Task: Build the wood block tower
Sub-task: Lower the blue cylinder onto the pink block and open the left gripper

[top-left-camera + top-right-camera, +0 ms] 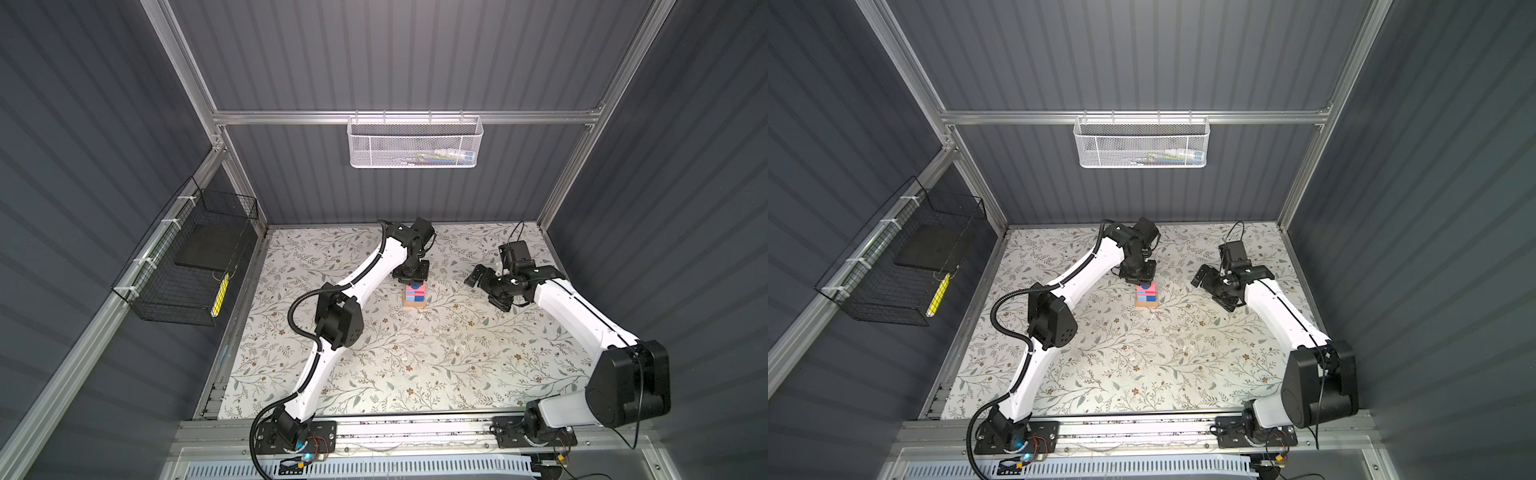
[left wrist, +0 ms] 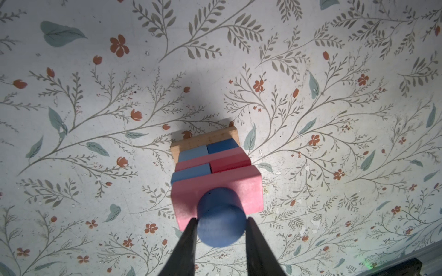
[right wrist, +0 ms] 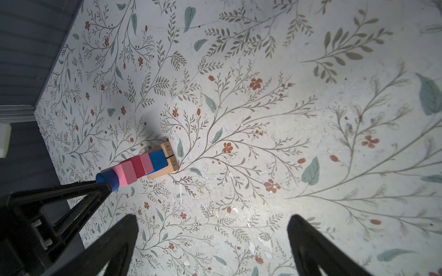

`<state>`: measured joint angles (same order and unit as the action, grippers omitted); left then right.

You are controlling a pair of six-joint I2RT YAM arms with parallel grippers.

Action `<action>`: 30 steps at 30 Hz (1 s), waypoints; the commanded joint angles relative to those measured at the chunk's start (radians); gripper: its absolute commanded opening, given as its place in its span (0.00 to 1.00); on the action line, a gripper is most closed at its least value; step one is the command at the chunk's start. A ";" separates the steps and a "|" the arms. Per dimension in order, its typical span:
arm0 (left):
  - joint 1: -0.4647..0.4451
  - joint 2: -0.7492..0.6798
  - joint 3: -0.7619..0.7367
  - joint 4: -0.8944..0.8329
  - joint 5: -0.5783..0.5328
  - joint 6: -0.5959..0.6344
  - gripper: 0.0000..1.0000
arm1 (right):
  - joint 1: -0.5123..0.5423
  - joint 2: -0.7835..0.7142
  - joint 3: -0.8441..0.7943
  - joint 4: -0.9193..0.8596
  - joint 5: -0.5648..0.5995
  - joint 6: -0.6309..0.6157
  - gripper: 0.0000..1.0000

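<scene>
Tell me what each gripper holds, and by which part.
The left gripper holds the dark blue disc by its round sides, atop the tower. The right gripper is open and holds nothing.

**Robot test cell in a lab**

An aluminium frame (image 1: 399, 117) carries ribbed grey wall panels (image 1: 374, 54) around a floral-papered tabletop (image 1: 415, 365). Two white robot arms (image 1: 320, 370) are bolted to its front rail (image 1: 415, 432). A white mesh basket (image 1: 395, 145) and a black wire basket (image 1: 166, 299) hang on the frame.
</scene>
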<state>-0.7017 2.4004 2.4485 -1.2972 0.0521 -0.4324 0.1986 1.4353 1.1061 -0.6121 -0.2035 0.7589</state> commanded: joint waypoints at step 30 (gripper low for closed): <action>0.005 -0.077 -0.011 -0.003 -0.061 -0.038 0.81 | -0.010 -0.009 0.011 -0.018 0.007 -0.014 0.99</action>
<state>-0.7013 2.3959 2.4447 -1.2919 0.0223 -0.4644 0.1967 1.4353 1.1053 -0.6071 -0.2062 0.7582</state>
